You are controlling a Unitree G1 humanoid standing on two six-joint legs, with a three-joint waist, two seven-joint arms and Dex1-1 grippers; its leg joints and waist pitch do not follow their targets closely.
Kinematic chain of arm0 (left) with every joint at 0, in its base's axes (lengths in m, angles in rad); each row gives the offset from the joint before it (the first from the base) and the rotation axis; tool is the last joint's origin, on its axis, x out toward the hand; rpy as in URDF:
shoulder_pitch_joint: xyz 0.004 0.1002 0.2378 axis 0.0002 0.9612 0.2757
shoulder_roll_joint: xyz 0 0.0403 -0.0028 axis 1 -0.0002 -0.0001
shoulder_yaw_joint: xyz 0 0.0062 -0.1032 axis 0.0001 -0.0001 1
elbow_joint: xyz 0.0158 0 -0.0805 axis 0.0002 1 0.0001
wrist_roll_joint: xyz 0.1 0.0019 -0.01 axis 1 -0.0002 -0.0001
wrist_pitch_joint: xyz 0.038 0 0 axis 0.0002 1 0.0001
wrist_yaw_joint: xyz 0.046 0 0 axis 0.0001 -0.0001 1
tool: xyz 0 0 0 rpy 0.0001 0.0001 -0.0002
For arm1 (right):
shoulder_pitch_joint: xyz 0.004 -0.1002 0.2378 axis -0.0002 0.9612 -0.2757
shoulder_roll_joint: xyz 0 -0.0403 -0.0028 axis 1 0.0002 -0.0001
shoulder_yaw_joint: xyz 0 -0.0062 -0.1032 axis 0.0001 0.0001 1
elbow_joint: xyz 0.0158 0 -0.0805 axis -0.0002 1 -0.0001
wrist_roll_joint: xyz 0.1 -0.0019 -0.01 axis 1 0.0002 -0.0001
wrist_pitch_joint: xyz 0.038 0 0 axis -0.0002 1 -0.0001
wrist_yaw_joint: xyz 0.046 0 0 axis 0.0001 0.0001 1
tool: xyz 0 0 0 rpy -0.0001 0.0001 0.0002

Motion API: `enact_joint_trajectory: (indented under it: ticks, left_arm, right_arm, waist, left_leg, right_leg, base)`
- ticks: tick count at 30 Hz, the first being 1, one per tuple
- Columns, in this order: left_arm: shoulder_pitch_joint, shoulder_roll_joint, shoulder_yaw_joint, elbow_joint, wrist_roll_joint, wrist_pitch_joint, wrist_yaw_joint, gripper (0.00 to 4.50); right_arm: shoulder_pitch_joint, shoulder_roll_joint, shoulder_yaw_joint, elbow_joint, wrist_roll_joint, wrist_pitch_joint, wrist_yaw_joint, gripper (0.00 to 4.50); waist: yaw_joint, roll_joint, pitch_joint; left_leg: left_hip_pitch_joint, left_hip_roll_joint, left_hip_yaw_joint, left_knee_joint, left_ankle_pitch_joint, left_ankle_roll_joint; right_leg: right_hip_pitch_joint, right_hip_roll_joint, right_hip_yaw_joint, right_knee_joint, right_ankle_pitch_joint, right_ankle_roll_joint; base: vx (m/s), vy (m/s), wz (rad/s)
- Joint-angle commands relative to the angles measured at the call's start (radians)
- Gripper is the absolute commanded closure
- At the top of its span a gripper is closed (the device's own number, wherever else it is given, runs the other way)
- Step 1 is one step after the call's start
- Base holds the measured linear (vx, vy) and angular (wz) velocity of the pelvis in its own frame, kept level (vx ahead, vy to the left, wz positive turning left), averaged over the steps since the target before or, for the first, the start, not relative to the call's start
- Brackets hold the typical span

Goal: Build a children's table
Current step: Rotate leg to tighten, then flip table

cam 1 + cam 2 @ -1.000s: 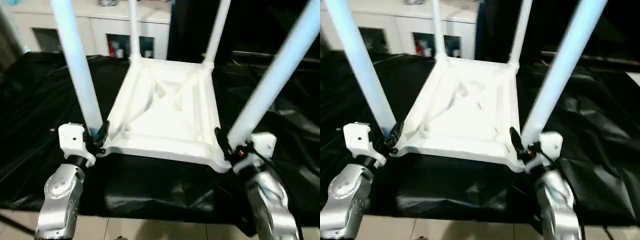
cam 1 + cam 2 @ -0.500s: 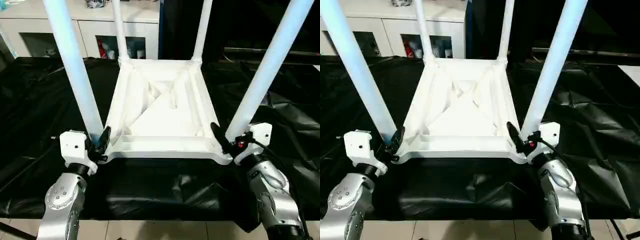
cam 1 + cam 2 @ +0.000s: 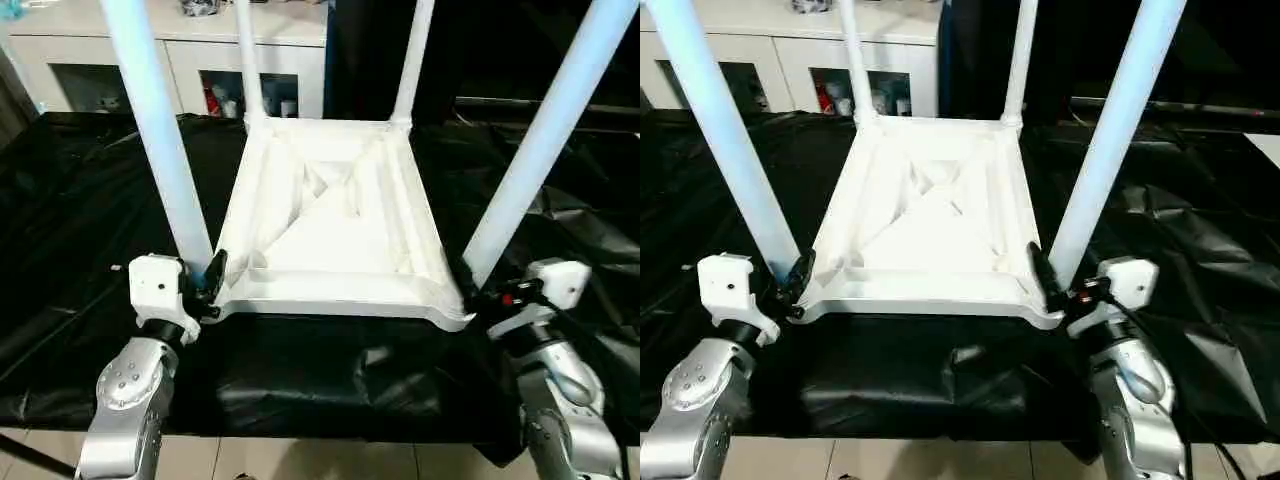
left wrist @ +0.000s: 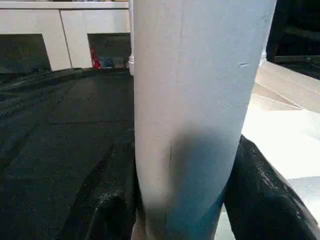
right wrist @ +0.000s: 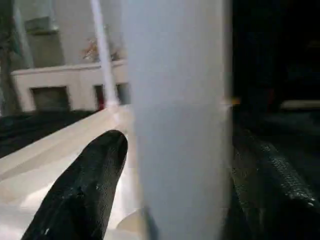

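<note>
The white tabletop lies upside down on the black cloth, ribbed underside up. Four white legs stand in its corner sockets: near left, near right, far left, far right. My left gripper is shut on the base of the near left leg, with black fingers pressed against both sides. My right gripper sits at the base of the near right leg. It is open, and one finger stands a little off the tube.
Black sheeting covers the work surface, wrinkled at the front and right. A white cabinet with glass doors stands behind it. Pale floor tiles show beyond the near edge.
My right wrist has drawn back outward and higher from the near right corner. The head camera has shifted slightly. The left gripper keeps its hold, and the table's near end has shifted slightly to the right.
</note>
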Motion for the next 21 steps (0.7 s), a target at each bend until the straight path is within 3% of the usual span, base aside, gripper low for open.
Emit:
enact_joint_trajectory:
  ticks: [1,5,6,7,8,10,11,12,13,14,15,16,18,19,21]
  left_arm:
    - [-0.026,0.006,-0.002,0.010,0.013,0.007,0.004,2.47]
    - [-0.039,0.002,-0.005,0.027,0.014,0.011,0.006,2.47]
    - [-0.049,-0.001,-0.011,0.036,0.016,0.013,0.008,2.47]
    - [-0.064,-0.005,-0.017,0.056,0.020,0.011,0.012,2.47]
    - [-0.089,-0.012,-0.028,0.085,0.028,0.011,0.018,2.47]
    - [-0.100,-0.014,-0.032,0.097,0.032,0.013,0.020,2.47]
    - [-0.108,-0.016,-0.037,0.108,0.036,0.018,0.023,2.47]
    - [-0.108,-0.016,-0.037,0.108,0.036,0.018,0.023,2.47]
    - [-0.118,-0.018,-0.040,0.112,0.039,0.030,0.028,2.47]
    - [-0.119,-0.018,-0.040,0.112,0.039,0.031,0.029,2.48]
    - [-0.132,-0.019,-0.037,0.122,0.044,0.032,0.039,2.48]
    - [-0.139,-0.021,-0.034,0.129,0.044,0.034,0.046,2.48]
    - [-0.148,-0.027,-0.028,0.147,0.051,0.038,0.068,2.48]
    - [-0.148,-0.027,-0.028,0.147,0.051,0.038,0.068,2.48]
    - [-0.152,-0.032,-0.026,0.155,0.050,0.043,0.071,2.48]
  right_arm:
    - [0.007,-0.009,-0.040,-0.021,0.007,-0.004,-0.016,1.12]
    - [0.022,-0.024,-0.053,-0.034,0.007,0.001,-0.018,1.12]
    - [0.031,-0.034,-0.059,-0.046,0.012,0.006,-0.016,1.12]
    - [0.051,-0.049,-0.062,-0.070,0.037,0.039,0.004,1.12]
    - [0.087,-0.085,-0.057,-0.121,0.100,0.109,0.065,1.12]
    - [0.106,-0.101,-0.057,-0.154,0.152,0.158,0.095,1.12]
    - [0.122,-0.120,-0.058,-0.184,0.202,0.201,0.126,1.12]
    - [0.122,-0.120,-0.058,-0.184,0.202,0.201,0.126,1.12]
    - [0.148,-0.155,-0.064,-0.236,0.270,0.255,0.170,1.12]
    - [0.150,-0.158,-0.065,-0.241,0.276,0.259,0.173,1.12]
    - [0.148,-0.182,-0.090,-0.274,0.340,0.294,0.187,1.12]
    - [0.139,-0.189,-0.101,-0.279,0.357,0.302,0.184,1.12]
    - [0.122,-0.208,-0.118,-0.290,0.392,0.321,0.185,1.12]
    - [0.122,-0.208,-0.118,-0.290,0.392,0.321,0.185,1.12]
    - [0.132,-0.230,-0.114,-0.318,0.436,0.371,0.204,1.12]
  waist:
    - [-0.003,0.002,-0.046]
    - [-0.003,0.006,-0.047]
    - [-0.001,0.013,-0.048]
    - [0.002,0.011,-0.047]
    - [0.007,0.020,-0.049]
    - [0.011,0.016,-0.047]
    - [0.009,0.018,-0.047]
    - [0.009,0.016,-0.047]
    - [0.004,0.013,-0.046]
    - [0.009,0.013,-0.047]
    - [0.007,0.017,-0.046]
    - [0.008,0.022,-0.047]
    - [0.006,0.013,-0.045]
    - [0.008,0.016,-0.046]
    - [0.009,0.013,-0.047]
  left_leg:
    - [0.013,0.055,-0.023,-0.080,-0.316,0.013]
    - [0.013,0.055,-0.022,-0.078,-0.306,0.017]
    - [0.014,0.055,-0.023,-0.078,-0.302,0.016]
    - [0.016,0.055,-0.021,-0.077,-0.305,0.017]
    - [0.017,0.056,-0.023,-0.077,-0.303,0.018]
    - [0.020,0.055,-0.022,-0.076,-0.315,0.027]
    - [0.011,0.054,-0.025,-0.078,-0.313,0.032]
    - [0.013,0.055,-0.024,-0.077,-0.319,0.033]
    - [0.010,0.053,-0.025,-0.077,-0.322,0.036]
    - [0.013,0.055,-0.025,-0.074,-0.317,0.040]
    - [0.010,0.053,-0.026,-0.076,-0.316,0.043]
    - [0.012,0.053,-0.026,-0.075,-0.318,0.041]
    - [0.013,0.052,-0.026,-0.074,-0.321,0.038]
    - [0.014,0.052,-0.025,-0.073,-0.318,0.037]
    - [0.011,0.052,-0.026,-0.073,-0.302,0.041]
  right_leg:
    - [0.021,-0.062,0.047,-0.073,-0.286,-0.133]
    - [0.021,-0.061,0.047,-0.072,-0.257,-0.138]
    - [0.021,-0.060,0.048,-0.070,-0.248,-0.139]
    - [0.021,-0.058,0.048,-0.074,-0.245,-0.132]
    - [0.024,-0.057,0.048,-0.071,-0.228,-0.132]
    - [0.025,-0.057,0.049,-0.074,-0.228,-0.127]
    - [0.031,-0.062,0.045,-0.074,-0.249,-0.126]
    - [0.028,-0.062,0.045,-0.078,-0.263,-0.123]
    - [0.031,-0.062,0.044,-0.080,-0.286,-0.120]
    - [0.028,-0.064,0.045,-0.081,-0.302,-0.116]
    - [0.029,-0.063,0.044,-0.081,-0.309,-0.117]
    - [0.027,-0.064,0.043,-0.084,-0.334,-0.110]
    - [0.025,-0.063,0.041,-0.088,-0.368,-0.102]
    - [0.022,-0.063,0.042,-0.090,-0.381,-0.098]
    - [0.023,-0.063,0.041,-0.089,-0.375,-0.095]
  base:
    - [0.000,0.000,0.00]
    - [0.000,0.000,0.00]
    - [0.000,0.000,0.00]
    - [0.000,0.000,0.00]
    - [0.000,0.000,0.00]
    - [0.000,0.000,0.00]
    - [0.000,0.000,0.00]
    - [0.000,0.000,0.00]
    - [0.000,0.000,0.00]
    - [0.000,0.000,0.00]
    - [0.000,0.000,0.00]
    - [0.000,0.000,0.00]
    - [0.000,0.000,0.00]
    - [0.000,0.000,0.00]
    - [0.000,0.000,0.00]
